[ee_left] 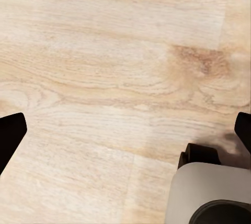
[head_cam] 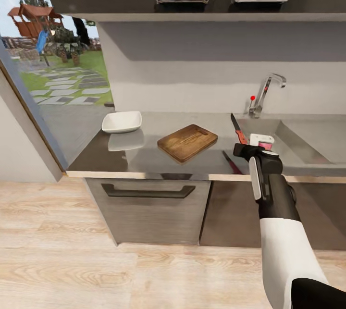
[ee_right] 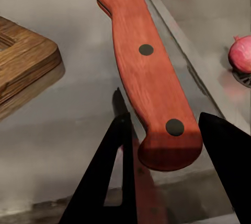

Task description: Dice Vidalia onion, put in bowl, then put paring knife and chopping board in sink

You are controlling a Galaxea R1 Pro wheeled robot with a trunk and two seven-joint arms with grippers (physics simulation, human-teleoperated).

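**Knife held over counter; onion in sink**

Head view, left to right: window with garden at far left. Bowl (head_cam: 122, 121) on the counter (head_cam: 144, 157) near the window end. Board (head_cam: 187, 142) lies flat right of the bowl, apart from it, set at an angle. Knife (head_cam: 237, 132) next, blade pointing toward the back wall, handle at the right gripper (head_cam: 257, 148). Sink (head_cam: 307, 143) at far right, tap (head_cam: 265, 92) behind it.

Right wrist view adds detail: dark fingers (ee_right: 107, 177) on either side of the red handle's butt end, gripping the knife (ee_right: 149, 72) above the counter. Board corner (ee_right: 23, 59) to one side. Onion (ee_right: 240, 54) sits in the basin by the drain; head view shows only part of it.

Left wrist view: left gripper (ee_left: 125, 135) open, fingertips wide apart at the frame edges, pointing at the floor (ee_left: 104, 67). Part of the robot base (ee_left: 212, 192) below.

Surface: grey brushed steel, reflective. Room: dark cabinets above and below, pale wood plank floor, grey wall.
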